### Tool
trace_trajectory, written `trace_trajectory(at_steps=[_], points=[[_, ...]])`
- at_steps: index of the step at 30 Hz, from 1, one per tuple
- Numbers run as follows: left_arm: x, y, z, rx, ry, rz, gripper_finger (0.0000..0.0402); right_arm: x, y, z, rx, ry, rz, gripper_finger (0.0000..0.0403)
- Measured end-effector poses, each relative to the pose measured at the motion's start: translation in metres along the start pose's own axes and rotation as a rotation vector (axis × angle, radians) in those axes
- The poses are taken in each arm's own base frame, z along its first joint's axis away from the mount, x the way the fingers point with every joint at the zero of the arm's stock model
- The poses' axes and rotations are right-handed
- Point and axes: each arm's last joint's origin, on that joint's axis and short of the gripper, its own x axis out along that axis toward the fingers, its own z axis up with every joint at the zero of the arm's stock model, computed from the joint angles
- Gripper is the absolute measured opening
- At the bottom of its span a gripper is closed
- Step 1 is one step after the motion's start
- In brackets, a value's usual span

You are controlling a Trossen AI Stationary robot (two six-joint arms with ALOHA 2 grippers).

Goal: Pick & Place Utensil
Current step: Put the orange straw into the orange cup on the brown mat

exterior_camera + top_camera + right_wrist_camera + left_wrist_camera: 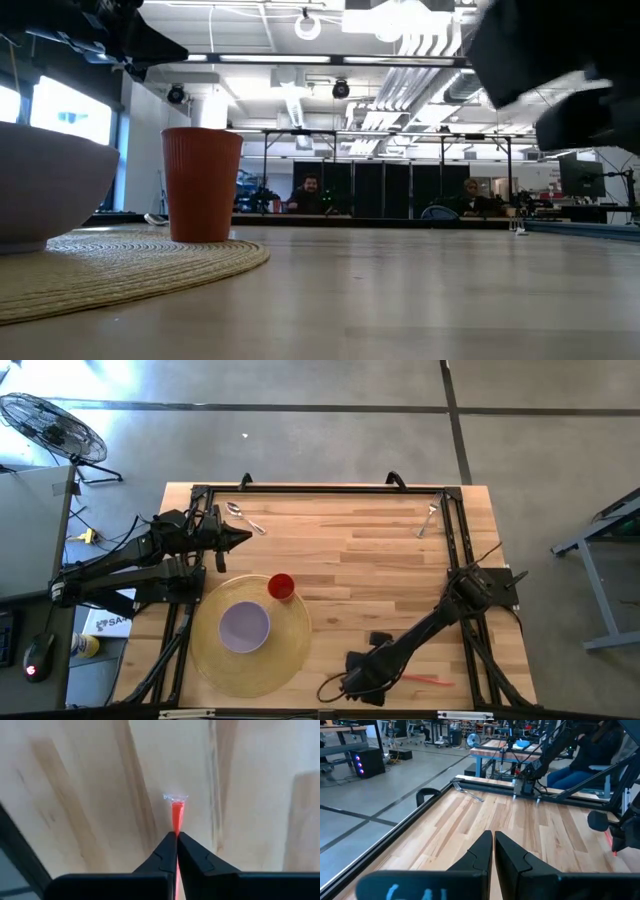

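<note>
**Me:** Right pincer (176,836) first: its two dark fingers are pressed together on the thin red plastic utensil (177,817), pinching its narrow stem near the end, with a small clear tip showing just past my fingertips. Below lies the pale wooden table (90,780).

**Colleague:** Where is that on the table?

**Me:** Near the front edge, on my right side; from above, the red stem (432,680) trails out beside my wrist.

**Colleague:** How will it handle?

**Me:** Very light, I judge, and slim enough to flex or swivel between my fingers. It looks smooth, so it may slip. A hold nearer its middle would steady it.

**Colleague:** And the rest?

**Me:** Left pincer (493,836), fingers together on nothing, waits by the table's far left corner, near a metal spoon (243,516). A red ribbed cup (281,587) and lilac bowl (244,626) sit on a round woven straw mat (290,645).
</note>
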Motion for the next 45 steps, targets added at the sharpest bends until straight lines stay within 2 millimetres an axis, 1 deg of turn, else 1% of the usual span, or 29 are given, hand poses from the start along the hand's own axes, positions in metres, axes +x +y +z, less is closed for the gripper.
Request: trace_trajectory(at_steps=[3, 6, 8, 15, 19, 23, 26, 28, 33, 36, 40, 45], points=[[0.000, 0.000, 0.000, 0.000, 0.000, 0.000, 0.0016, -0.019, -0.007, 0.005, 0.011, -0.082, 0.004, 0.0004], [0.000, 0.000, 0.000, 0.000, 0.000, 0.000, 0.0016, -0.044, -0.015, 0.012, 0.007, -0.231, 0.002, 0.0002], [0.000, 0.000, 0.000, 0.000, 0.000, 0.000, 0.0016, -0.064, -0.021, 0.017, 0.008, -0.366, -0.008, 0.0001], [0.000, 0.000, 0.000, 0.000, -0.001, 0.004, 0.0016, -0.144, -0.046, 0.038, 0.001, -0.931, -0.103, 0.0002], [0.000, 0.000, 0.000, 0.000, 0.000, 0.005, 0.0016, -0.189, -0.059, 0.051, 0.003, -1.214, -0.103, 0.0003], [0.000, 0.000, 0.000, 0.000, 0.000, 0.004, 0.0016, -0.221, -0.070, 0.069, -0.034, -1.461, -0.100, 0.0002], [0.000, 0.000, 0.000, 0.000, 0.000, 0.004, 0.0016, -0.237, -0.082, 0.082, -0.049, -1.605, -0.074, 0.0001], [0.000, 0.000, 0.000, 0.000, -0.001, 0.004, 0.0016, -0.240, -0.092, 0.089, -0.028, -1.637, -0.077, 0.0003], [0.000, 0.000, 0.000, 0.000, 0.000, 0.004, 0.0016, -0.242, -0.113, 0.100, 0.022, -1.649, -0.106, 0.0002], [0.000, 0.000, 0.000, 0.000, 0.000, 0.003, 0.0016, -0.235, -0.118, 0.111, 0.005, -1.638, -0.069, 0.0002], [0.000, 0.000, 0.000, 0.000, 0.000, 0.003, 0.0016, -0.210, -0.116, 0.128, -0.015, -1.578, -0.073, 0.0004], [0.000, 0.000, 0.000, 0.000, 0.000, -0.001, 0.0016, -0.183, -0.112, 0.143, -0.022, -1.521, -0.096, 0.0003]])
